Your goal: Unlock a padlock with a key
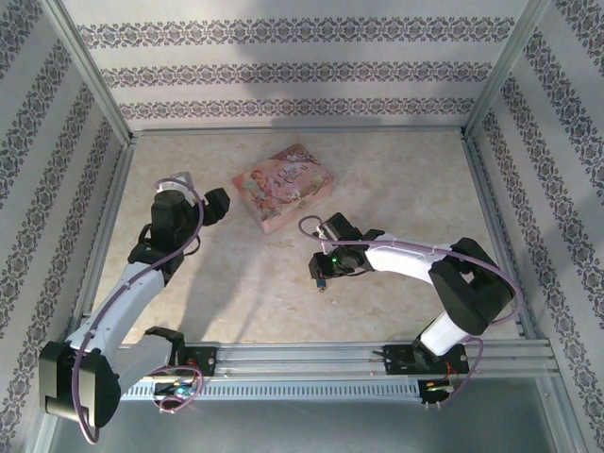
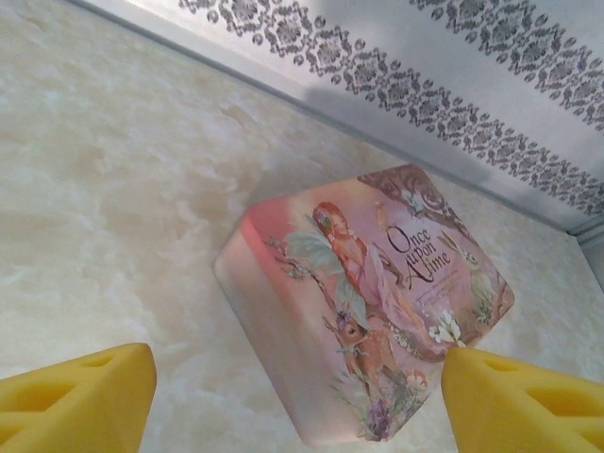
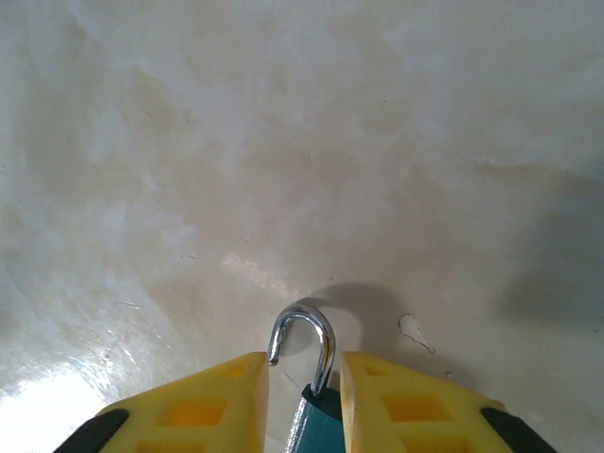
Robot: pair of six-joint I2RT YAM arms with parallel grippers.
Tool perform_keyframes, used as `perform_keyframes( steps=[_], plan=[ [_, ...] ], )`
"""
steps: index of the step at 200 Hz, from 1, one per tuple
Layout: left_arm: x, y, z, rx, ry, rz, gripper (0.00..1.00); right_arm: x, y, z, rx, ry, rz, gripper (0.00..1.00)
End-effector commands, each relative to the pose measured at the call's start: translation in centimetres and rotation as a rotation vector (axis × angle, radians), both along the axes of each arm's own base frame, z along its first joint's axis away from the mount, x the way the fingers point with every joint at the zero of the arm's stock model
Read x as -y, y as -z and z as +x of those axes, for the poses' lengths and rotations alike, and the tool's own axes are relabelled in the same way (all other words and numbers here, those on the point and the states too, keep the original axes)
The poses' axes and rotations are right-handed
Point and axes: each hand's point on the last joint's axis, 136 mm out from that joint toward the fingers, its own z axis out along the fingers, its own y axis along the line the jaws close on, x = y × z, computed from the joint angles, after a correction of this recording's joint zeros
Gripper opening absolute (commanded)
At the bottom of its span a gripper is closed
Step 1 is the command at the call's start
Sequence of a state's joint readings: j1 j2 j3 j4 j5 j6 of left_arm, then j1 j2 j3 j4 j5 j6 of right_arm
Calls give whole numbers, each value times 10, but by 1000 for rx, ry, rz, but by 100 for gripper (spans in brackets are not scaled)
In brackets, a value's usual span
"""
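The padlock [image 3: 319,427] has a blue body and a silver shackle [image 3: 312,324] whose free end stands out of the body. My right gripper [image 3: 304,364] is opening around the padlock's body, with the shackle pointing out past the yellow fingertips, just above the table. In the top view the right gripper [image 1: 324,272] hangs over the table's middle with the padlock [image 1: 323,281] at its tip. My left gripper [image 1: 218,202] is open, its yellow fingers [image 2: 83,396] spread wide with nothing between them, close to the pink box's near left side.
A flat pink box [image 1: 285,186] with an illustrated lid [image 2: 377,283] lies at the back centre of the marbled table [image 1: 396,189]. Patterned walls and metal frame rails [image 1: 293,131] close in the workspace on three sides.
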State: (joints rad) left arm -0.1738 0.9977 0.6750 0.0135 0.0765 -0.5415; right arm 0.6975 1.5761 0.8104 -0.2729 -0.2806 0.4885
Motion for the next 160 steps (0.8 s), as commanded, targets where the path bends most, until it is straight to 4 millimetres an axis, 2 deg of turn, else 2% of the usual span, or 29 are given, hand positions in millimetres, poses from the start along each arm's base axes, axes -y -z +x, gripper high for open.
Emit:
perform_keyframes(
  steps=[1,34,54,78,106,132,160],
  plan=[
    [-22,-8,-8,37,-71,78,81,5,-31,12,98,14,29,32],
    [-42,-24,-23,99,-150,149,86,33,-65,27,198,66,39,38],
    [-55,-32,-32,135,-204,192,89,61,-90,44,287,125,33,40],
    [-70,-35,-41,177,-274,249,96,97,-122,63,408,205,4,42],
    [-86,-33,-47,153,-355,293,100,143,-155,75,537,327,-37,54],
    [-94,-30,-47,129,-392,334,100,181,-175,78,605,435,-36,62],
    [-99,-27,-46,125,-422,335,99,214,-182,76,641,515,-61,76]
  ],
)
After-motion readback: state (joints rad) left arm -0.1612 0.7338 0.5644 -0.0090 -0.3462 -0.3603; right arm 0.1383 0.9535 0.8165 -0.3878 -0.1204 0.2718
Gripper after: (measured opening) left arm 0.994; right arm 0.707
